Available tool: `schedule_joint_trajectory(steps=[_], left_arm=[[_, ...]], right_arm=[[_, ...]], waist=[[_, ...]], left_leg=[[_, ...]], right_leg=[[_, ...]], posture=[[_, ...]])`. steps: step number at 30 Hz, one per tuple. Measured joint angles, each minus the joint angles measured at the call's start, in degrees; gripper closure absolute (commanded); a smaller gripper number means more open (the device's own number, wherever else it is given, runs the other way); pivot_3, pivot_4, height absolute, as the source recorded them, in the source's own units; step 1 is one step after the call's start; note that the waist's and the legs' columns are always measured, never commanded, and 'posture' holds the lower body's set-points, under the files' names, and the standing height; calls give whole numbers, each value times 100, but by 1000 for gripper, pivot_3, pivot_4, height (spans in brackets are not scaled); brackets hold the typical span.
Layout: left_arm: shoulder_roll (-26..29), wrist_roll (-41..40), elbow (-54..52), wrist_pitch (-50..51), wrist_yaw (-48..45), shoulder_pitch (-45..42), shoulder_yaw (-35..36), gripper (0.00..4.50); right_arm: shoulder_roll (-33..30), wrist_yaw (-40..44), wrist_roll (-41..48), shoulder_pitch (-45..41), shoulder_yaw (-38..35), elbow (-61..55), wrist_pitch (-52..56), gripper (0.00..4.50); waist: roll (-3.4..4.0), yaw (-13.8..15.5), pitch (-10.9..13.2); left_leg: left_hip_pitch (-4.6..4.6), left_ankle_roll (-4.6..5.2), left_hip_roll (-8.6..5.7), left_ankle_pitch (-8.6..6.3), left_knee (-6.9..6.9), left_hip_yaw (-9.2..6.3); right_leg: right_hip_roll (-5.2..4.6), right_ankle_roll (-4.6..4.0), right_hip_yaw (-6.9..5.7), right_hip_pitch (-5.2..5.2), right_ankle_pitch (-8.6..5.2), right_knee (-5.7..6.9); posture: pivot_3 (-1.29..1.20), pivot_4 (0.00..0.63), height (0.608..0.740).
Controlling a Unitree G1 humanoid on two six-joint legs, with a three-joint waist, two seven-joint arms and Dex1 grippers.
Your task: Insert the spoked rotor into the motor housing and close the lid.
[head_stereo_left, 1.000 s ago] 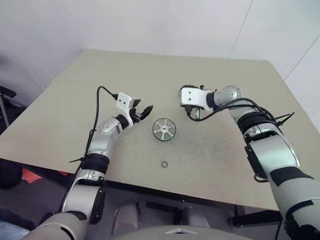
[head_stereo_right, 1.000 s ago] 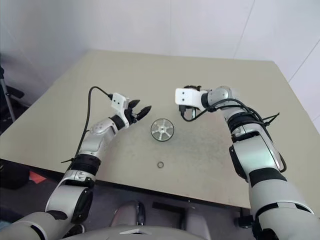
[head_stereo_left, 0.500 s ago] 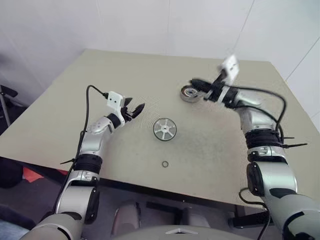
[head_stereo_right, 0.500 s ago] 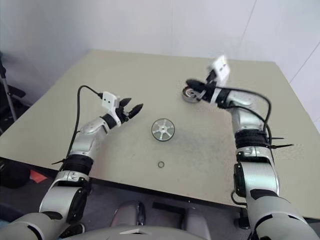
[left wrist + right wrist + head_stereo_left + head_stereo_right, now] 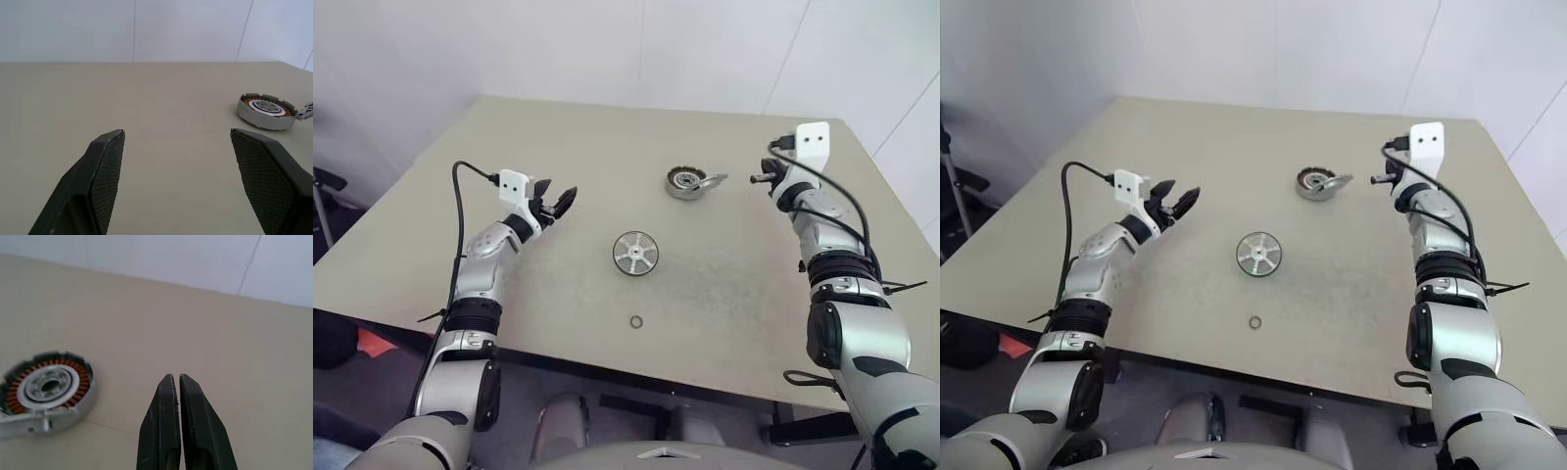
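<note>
Right wrist view has the right gripper (image 5: 176, 382) with its two black fingers pressed together and nothing between them. Out from it, at about 9 o'clock, sits the motor housing (image 5: 46, 391), a round metal cup with orange wire coils around a shiny middle ring. The cup looks open and has no wheel inside. The left gripper (image 5: 177, 142) has its fingers spread wide with nothing in them, and the same housing lies far off at about 2 o'clock from it. From the head camera, the spoked rotor (image 5: 634, 253) lies flat near the middle of the table (image 5: 558, 137), well apart from both grippers. The housing is up at about 1 o'clock from the rotor, not touching it. A small ring (image 5: 635, 321) lies at 6 o'clock from the rotor, near the front edge. I think the job has hardly begun: the rotor is not yet in the housing, and closing the lid is still left to do. I cannot tell which part is the lid. The wrist cameras show the coils inside the housing up close, while the head camera shows the rotor and the small ring.
</note>
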Motion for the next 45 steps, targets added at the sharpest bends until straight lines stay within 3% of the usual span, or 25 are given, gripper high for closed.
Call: schedule_joint_trajectory(steps=[14,19,22,25,31,39,45], left_arm=[[-81,146,370,-366,491,-88,6,808],[-94,157,439,-426,520,-159,-1,808],[-101,161,485,-439,518,-191,-6,808],[-103,164,528,-449,518,-194,-6,808],[-180,184,564,-490,518,-194,-17,808],[-296,214,610,-494,514,-196,-68,808],[-302,227,645,-545,516,-197,-63,808]], right_arm=[[170,-656,-227,1,166,635,-199,4366],[275,110,-1,56,123,303,-577,4366],[129,624,-264,146,570,-278,-881,4366],[-142,1239,-509,245,1009,-768,-776,3763],[-878,1836,-1174,204,1650,-1037,-595,1761],[-1403,2701,-1668,-729,2148,-892,-1325,1761],[-1084,3345,-1901,-1062,2631,-405,-2016,1761]], waist=[[0,1,0],[0,4,0],[-1,13,0],[-2,32,1],[-5,33,3],[-6,-20,4],[-17,-3,4]], left_leg=[[1,3,1,-1,1,0],[1,12,3,-6,1,0],[1,13,2,-7,2,0],[1,15,1,-8,3,-2],[2,15,-2,-8,5,-5],[3,16,6,-8,3,-3],[1,22,5,-11,10,-4]], right_leg=[[0,1,0,1,0,2],[0,1,0,0,0,3],[0,1,-1,2,0,3],[-1,1,-1,5,0,2],[-2,1,-1,8,0,0],[3,0,0,1,0,3],[1,-1,-1,6,0,2]], posture=[[0,0,740],[0,0,740],[0,0,740],[0,0,740],[0,0,740],[0,0,740],[0,0,740]])
